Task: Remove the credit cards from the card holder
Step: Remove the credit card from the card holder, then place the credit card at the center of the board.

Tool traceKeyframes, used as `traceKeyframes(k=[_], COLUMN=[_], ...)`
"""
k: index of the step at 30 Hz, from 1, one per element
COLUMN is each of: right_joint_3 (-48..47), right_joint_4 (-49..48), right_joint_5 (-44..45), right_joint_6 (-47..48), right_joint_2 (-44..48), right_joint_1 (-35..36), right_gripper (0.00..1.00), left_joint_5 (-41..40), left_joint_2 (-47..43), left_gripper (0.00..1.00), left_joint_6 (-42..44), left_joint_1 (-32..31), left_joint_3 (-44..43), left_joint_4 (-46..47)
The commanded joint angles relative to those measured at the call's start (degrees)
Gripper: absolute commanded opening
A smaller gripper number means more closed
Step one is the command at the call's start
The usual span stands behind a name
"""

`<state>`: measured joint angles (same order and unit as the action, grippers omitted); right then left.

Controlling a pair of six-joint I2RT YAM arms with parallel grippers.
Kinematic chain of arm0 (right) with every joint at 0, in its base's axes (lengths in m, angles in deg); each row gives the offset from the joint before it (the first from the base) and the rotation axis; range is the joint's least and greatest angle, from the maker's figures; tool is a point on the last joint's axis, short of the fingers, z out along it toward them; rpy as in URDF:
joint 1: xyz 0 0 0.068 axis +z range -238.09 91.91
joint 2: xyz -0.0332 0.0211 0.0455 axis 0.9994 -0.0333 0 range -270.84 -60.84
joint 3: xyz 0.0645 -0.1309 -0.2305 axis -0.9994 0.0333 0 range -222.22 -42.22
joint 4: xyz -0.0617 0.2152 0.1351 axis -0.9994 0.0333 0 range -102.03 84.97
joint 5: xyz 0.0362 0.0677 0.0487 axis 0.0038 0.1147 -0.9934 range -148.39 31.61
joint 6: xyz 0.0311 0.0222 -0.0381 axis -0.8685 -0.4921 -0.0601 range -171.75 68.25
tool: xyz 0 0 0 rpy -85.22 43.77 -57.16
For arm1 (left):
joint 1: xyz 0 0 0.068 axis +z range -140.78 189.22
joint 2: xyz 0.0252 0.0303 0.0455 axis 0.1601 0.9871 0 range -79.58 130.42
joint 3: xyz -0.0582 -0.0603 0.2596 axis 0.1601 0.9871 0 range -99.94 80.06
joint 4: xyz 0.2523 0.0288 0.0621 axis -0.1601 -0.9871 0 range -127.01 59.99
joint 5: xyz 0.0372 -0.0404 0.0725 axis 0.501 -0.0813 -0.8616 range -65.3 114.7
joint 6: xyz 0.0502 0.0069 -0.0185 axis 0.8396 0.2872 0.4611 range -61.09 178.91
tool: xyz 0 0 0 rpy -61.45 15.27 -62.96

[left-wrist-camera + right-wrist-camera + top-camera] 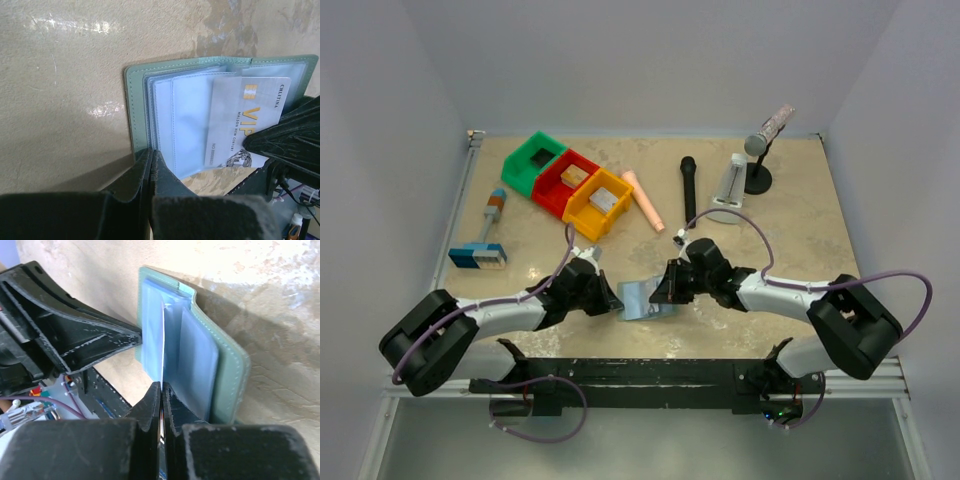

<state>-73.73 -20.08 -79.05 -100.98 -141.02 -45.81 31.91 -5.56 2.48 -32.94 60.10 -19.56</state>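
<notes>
The card holder (642,300) lies unfolded on the beige table (800,230), near centre, between both arms. It has a pale teal cover (134,100) and clear blue-tinted pocket sleeves (187,125). The left gripper (151,156) is clamped on the cover's edge. The right gripper (161,388) is pinched tight on a silvery VIP-printed credit card (248,112) lying across the sleeves.

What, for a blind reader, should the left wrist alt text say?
A pale teal-blue bifold card holder lies open on a beige table, a silvery-grey VIP credit card jutting from its pockets. The left end effector pinches the holder's edge; the right end effector grips the card.
</notes>
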Motion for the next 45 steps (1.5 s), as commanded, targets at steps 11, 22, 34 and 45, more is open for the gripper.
traceKeyframes(k=[11,22,34,45], right_joint_3=[-3.91,-10.14,-20.52,-29.57], right_joint_4=[15.42,34.5,33.64,28.97], right_joint_5=[4.49,11.78,9.95,4.23], right_joint_6=[6.86,14.07,17.24,17.33], right_joint_2=[7.84,19.8,5.94,-11.39], right_joint_1=[-1.06,-9.05,-17.75,-19.52], right_gripper=[0.0,0.0,0.0,0.0], left_joint_5=[-3.6,-4.65,-2.46,-0.78], left_joint_2=[-3.61,-12.75,-25.58,-30.07], left_gripper=[0.0,0.25,0.56,0.53], left_joint_6=[1.67,5.88,4.57,4.57], left_joint_1=[-0.12,-0.12,-0.12,-0.13], left_joint_3=[2.04,-0.33,-1.13,-1.13], left_joint_4=[-7.03,-13.15,-19.16,-23.2])
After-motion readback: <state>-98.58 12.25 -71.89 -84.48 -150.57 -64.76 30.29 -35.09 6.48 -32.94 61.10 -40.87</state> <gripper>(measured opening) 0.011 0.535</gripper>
